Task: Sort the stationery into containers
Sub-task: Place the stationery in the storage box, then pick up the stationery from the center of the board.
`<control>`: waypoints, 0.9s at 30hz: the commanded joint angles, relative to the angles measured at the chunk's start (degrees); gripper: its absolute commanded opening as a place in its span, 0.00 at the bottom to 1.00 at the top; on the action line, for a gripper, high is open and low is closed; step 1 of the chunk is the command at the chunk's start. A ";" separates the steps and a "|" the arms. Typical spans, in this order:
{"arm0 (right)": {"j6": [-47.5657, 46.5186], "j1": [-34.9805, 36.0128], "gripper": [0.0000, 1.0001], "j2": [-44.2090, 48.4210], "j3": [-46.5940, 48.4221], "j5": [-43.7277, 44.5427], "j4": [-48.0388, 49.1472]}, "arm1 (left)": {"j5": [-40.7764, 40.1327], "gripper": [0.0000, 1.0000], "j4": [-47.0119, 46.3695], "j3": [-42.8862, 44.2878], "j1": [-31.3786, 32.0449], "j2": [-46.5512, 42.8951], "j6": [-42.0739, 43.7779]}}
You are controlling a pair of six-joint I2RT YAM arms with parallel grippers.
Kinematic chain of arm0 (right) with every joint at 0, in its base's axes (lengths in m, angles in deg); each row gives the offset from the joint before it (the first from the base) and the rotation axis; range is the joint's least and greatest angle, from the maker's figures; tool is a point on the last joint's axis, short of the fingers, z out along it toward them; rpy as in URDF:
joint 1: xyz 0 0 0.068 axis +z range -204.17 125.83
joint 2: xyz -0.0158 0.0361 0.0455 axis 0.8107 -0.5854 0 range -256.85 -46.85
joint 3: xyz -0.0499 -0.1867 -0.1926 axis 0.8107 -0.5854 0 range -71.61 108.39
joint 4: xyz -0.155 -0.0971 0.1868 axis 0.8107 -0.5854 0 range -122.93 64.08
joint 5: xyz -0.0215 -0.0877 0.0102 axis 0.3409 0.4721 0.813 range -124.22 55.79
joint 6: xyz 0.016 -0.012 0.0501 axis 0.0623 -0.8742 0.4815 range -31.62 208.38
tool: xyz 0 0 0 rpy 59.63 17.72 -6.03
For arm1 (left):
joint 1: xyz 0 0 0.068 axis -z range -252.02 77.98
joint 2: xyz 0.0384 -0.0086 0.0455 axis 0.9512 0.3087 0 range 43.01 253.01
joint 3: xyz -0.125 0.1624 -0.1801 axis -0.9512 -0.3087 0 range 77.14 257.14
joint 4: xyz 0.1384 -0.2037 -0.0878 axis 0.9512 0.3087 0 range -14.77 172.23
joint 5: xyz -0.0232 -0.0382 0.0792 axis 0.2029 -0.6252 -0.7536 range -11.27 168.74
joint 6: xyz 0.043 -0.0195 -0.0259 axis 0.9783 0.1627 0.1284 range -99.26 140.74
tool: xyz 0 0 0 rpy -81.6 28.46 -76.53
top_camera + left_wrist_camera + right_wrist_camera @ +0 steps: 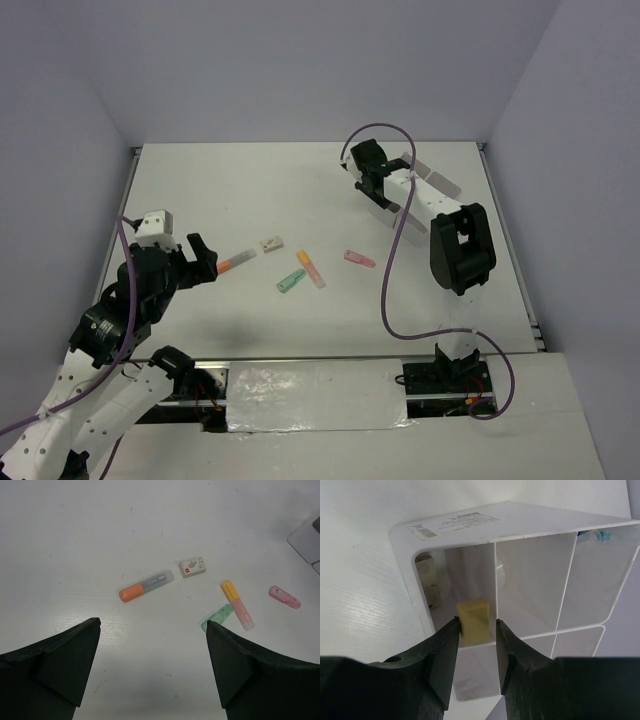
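The white six-compartment container [445, 525] fills the right wrist view. My right gripper [477, 622] hangs over its near-left compartment, jaws open. A yellow eraser [474, 614] sits between the fingers, against the left one, with a gap to the right one. A pale eraser [429, 582] lies in the same compartment. Something blue [592, 534] shows in the far-right compartment. On the table lie an orange marker [145, 585], a white eraser [192, 566], a yellow-pink marker [237, 604], a green marker [218, 617] and a pink marker [284, 596]. My left gripper [152, 625] stands wide open high above the table.
In the top view the container [440, 182] is at the far right, mostly hidden under the right arm [460, 245]. The loose items lie mid-table between the arms. Grey walls enclose the table on three sides.
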 commanded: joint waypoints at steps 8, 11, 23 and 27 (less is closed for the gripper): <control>1.84 0.20 0.50 3.91 2.52 -3.29 -0.05 | 1.07 0.99 -2.72 0.23 -0.20 0.09 1.96; 4.03 1.94 0.50 5.49 3.66 -5.83 -2.68 | 1.16 0.99 -2.63 0.23 -0.20 0.09 1.96; 12.66 10.30 1.00 17.71 -16.71 -34.22 -1.37 | 1.86 0.99 -2.90 0.23 -0.20 0.35 2.23; 10.63 10.66 0.97 15.53 -18.93 -32.66 -1.36 | 1.95 0.99 -2.90 0.14 -0.20 0.00 2.23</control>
